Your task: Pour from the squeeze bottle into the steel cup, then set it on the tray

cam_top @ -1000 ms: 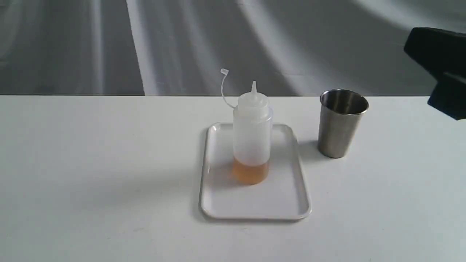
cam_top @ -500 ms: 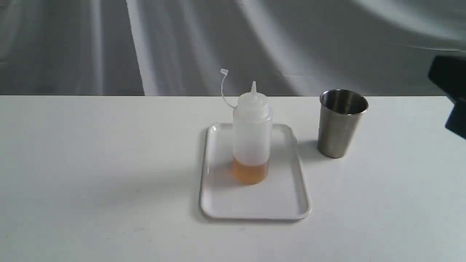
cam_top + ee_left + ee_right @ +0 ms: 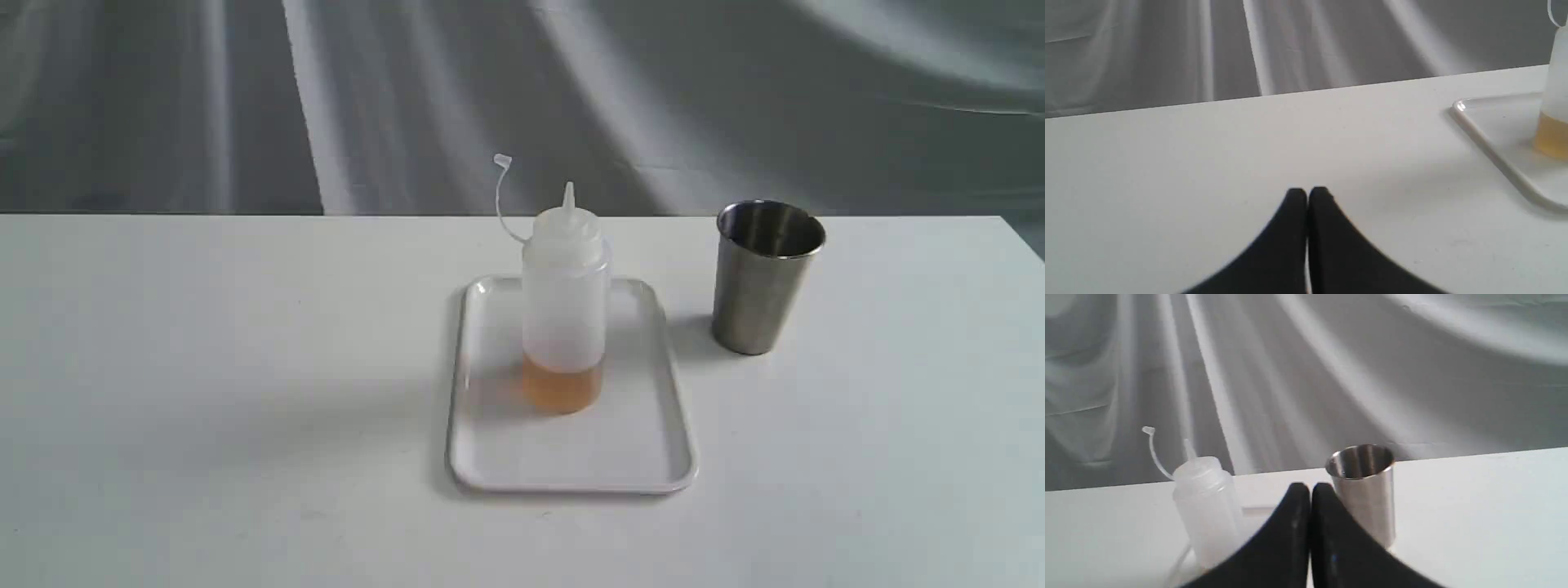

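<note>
The squeeze bottle (image 3: 565,298) stands upright on the white tray (image 3: 571,469) in the middle of the table, a band of amber liquid at its base and its cap strap curling up to the left. Right of the tray stands the steel cup (image 3: 766,276), upright. Neither arm shows in the exterior view. My left gripper (image 3: 1307,192) is shut and empty, well away from the tray (image 3: 1492,141) and bottle (image 3: 1555,118). My right gripper (image 3: 1309,488) is shut and empty, back from the bottle (image 3: 1206,506) and the cup (image 3: 1365,490).
The white table (image 3: 204,367) ends at a far edge before a grey draped backdrop (image 3: 408,98). Its right edge shows near the cup's side at the far right corner (image 3: 1016,233).
The dark right arm at the right edge of the exterior view has withdrawn to the right and left the frame. Bottle, tray and cup have not moved.
</note>
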Motion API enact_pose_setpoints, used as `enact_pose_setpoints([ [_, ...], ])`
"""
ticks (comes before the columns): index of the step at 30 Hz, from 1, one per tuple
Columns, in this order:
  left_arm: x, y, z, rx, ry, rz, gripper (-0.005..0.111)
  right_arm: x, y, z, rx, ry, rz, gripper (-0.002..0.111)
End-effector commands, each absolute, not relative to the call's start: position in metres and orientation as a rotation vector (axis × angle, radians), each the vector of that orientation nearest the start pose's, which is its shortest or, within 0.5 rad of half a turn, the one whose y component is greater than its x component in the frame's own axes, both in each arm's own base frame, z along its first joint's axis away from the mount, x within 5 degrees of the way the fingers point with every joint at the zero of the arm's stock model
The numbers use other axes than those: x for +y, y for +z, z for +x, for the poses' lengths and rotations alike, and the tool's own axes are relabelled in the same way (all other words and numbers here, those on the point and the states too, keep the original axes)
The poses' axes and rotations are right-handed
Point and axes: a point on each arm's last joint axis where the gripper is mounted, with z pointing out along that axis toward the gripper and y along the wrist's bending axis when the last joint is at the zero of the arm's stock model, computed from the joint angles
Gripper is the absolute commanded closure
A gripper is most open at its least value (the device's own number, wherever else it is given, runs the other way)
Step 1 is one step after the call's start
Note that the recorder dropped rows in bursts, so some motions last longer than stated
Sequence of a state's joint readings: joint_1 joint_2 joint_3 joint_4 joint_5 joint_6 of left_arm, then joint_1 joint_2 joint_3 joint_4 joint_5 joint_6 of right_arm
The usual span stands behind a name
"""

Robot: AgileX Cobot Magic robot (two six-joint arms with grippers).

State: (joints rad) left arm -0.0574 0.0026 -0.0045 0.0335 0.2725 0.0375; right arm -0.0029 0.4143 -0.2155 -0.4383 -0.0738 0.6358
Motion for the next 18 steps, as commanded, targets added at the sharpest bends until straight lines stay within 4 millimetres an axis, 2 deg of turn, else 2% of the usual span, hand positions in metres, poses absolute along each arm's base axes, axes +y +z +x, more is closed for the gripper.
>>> enact_pose_setpoints([
  [1, -0.003, 0.189, 0.055, 1.746, 0.008, 0.105, 0.107, -0.001, 0.247, 0.090, 1.592, 0.149, 0.173, 0.108],
  [8, -0.003, 0.189, 0.055, 1.746, 0.010, 0.108, 0.107, -0.001, 0.204, 0.078, 1.645, 0.138, 0.186, 0.108],
  [18, -0.003, 0.189, 0.055, 1.746, 0.008, 0.105, 0.107, -0.003, 0.205, 0.070, 1.611, 0.107, 0.195, 0.108],
])
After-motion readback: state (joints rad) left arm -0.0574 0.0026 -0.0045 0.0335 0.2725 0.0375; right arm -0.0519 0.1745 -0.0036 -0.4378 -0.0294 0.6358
